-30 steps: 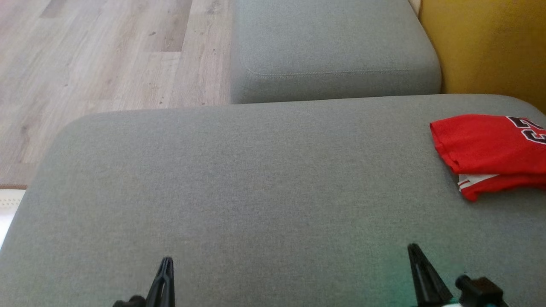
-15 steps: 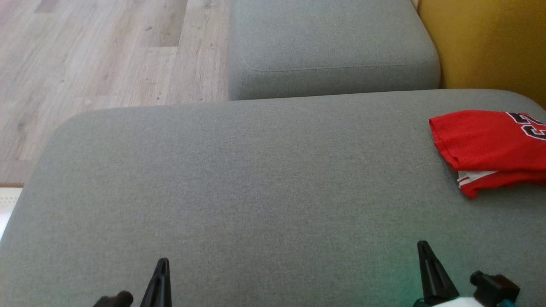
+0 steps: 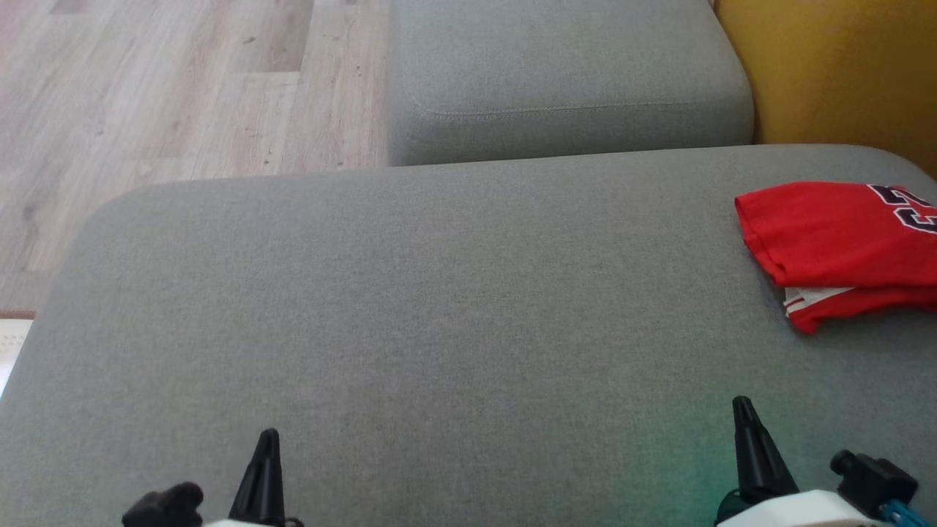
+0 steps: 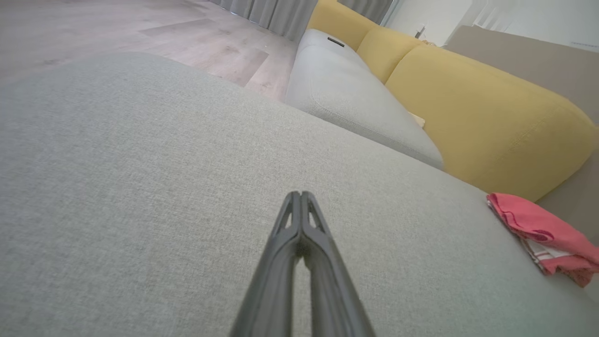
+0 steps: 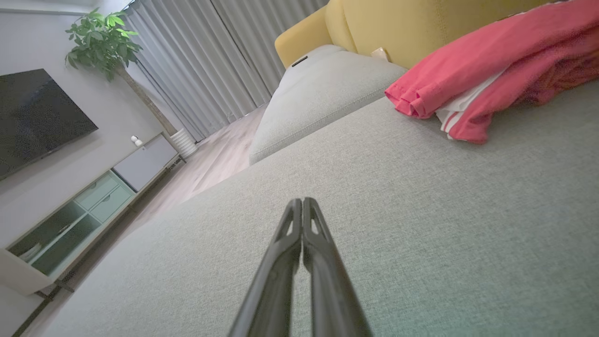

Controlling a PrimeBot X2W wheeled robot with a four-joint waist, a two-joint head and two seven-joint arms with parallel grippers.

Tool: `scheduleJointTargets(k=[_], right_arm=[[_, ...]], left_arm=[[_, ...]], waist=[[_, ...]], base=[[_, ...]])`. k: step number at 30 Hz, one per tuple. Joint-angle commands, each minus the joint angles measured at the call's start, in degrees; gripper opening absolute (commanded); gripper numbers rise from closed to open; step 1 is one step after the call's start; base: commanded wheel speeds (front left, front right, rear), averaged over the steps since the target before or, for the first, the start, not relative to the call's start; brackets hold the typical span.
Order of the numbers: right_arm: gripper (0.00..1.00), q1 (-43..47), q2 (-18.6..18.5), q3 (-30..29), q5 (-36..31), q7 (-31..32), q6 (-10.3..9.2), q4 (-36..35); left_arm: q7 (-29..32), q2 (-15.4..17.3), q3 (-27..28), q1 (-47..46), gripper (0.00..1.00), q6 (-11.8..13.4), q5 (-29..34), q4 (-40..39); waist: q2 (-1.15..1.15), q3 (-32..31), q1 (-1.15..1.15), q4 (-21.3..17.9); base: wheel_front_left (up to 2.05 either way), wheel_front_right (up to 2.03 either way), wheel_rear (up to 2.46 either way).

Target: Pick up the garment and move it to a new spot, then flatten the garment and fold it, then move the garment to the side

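Note:
The garment (image 3: 834, 241) is a red jersey with white trim and dark numbers, folded and lying at the far right of the grey cushion (image 3: 439, 307). It also appears in the left wrist view (image 4: 543, 234) and the right wrist view (image 5: 486, 79). My left gripper (image 3: 267, 439) is shut and empty over the cushion's near left part (image 4: 301, 194). My right gripper (image 3: 743, 406) is shut and empty too, near the front right, well short of the garment (image 5: 303, 201).
A second grey cushion (image 3: 564, 73) lies beyond the first, with a yellow backrest (image 3: 834, 73) to the right. Wooden floor (image 3: 168, 88) runs along the left. The right wrist view has a TV (image 5: 37, 117), a low cabinet (image 5: 84, 210), a plant (image 5: 103, 42) and curtains.
The whole head view has shifted slightly, so the camera moved. Both grippers stay shut; the right one sits a little further right and higher in the picture. The garment lies as before.

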Motion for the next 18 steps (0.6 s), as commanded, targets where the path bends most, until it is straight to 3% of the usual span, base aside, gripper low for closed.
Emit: scheduleJointTargets(k=[1, 18], right_arm=[[0.00, -3.1, -0.7, -0.3, 1.9, 0.5, -0.01, -1.7], [0.00, -5.3, -0.9, -1.8, 13.4, 3.0, -0.02, -1.6]], left_arm=[[0.1, 0.7, 1.2, -3.3, 0.00, -0.5, -1.9, -1.5], [2.6, 1.0, 3.3, -6.5, 0.00, -2.5, -14.0, 0.2]], waist=[[0.00, 0.1, 0.00, 0.0], [0.00, 1.1, 0.00, -0.5]], base=[[0.00, 0.00, 0.00], [0.00, 0.00, 0.00]])
